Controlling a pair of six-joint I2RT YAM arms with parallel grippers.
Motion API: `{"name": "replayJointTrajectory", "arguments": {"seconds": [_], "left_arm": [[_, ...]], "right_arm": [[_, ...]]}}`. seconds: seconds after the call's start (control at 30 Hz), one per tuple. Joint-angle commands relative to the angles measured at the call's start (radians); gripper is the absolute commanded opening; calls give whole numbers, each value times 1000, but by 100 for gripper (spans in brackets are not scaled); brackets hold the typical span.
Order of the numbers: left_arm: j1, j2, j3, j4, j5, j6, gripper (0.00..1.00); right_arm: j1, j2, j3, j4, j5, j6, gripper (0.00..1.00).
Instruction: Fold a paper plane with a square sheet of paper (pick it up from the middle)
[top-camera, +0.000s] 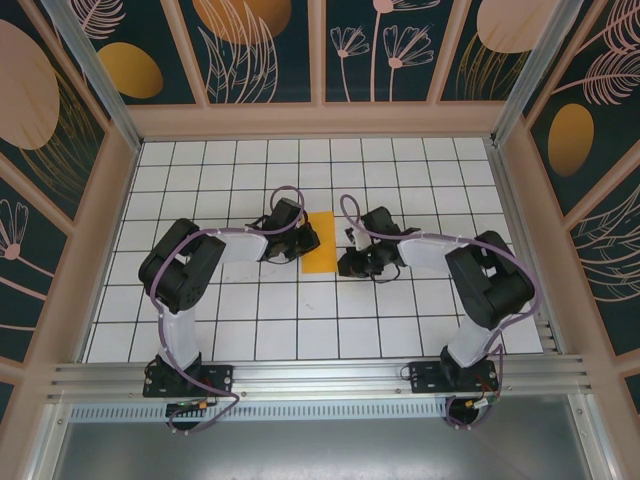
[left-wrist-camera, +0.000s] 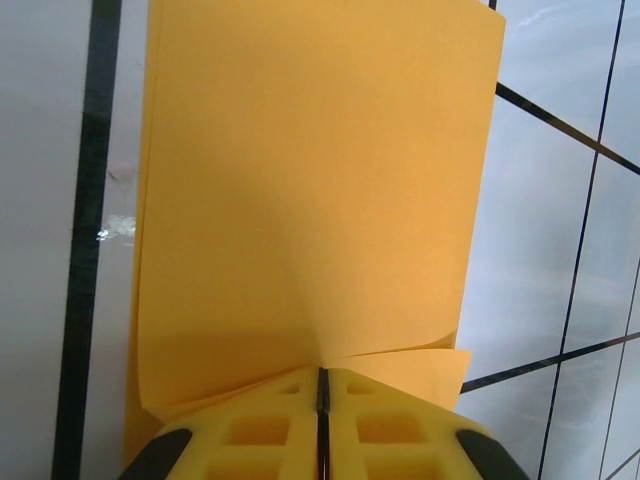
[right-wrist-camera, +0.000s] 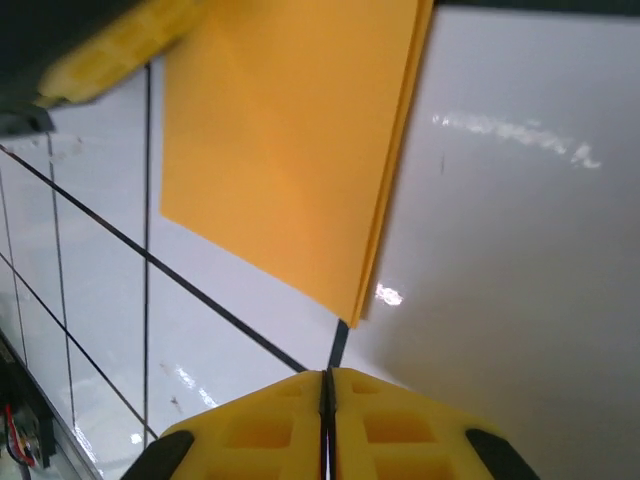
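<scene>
Top external view: folded orange paper (top-camera: 320, 241) is lying flat. The left gripper (left-wrist-camera: 322, 372) is pinching its left edge. The right gripper (right-wrist-camera: 327, 375) is sitting just right of it, fingers pressed together.

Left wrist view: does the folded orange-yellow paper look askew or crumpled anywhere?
Yes, slightly. The thin orange-yellow paper sheet, folded double, has mismatched edges: a lower layer pokes out beyond the upper one at that view's lower right. Short creases also fan out where the shut left gripper meets its near edge.
</scene>
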Motion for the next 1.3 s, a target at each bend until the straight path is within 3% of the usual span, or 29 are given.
{"name": "replayJointTrajectory", "arguments": {"seconds": [0.0,0.23,0.37,0.67,0.83,1.1,1.27], "left_arm": [[0,-34,46,-28,15,-11,13],[1,-200,-24,-6,-79,-73,39],[2,-220,-128,57,-82,-117,49],[2,-210,-175,129,-14,-128,54],[1,-179,-180,153,4,-142,54],[1,-168,-181,150,-2,-147,54],[2,-165,-185,151,-2,-149,54]], "right_arm": [[0,-60,50,-29,78,40,11],[0,-2,178,-35,206,68,27],[1,78,268,-63,227,55,31],[1,197,366,-122,188,-28,42],[-40,227,369,-100,119,-52,39],[-69,259,372,-70,36,-56,19],[-80,251,353,-47,-10,-56,21]]}}
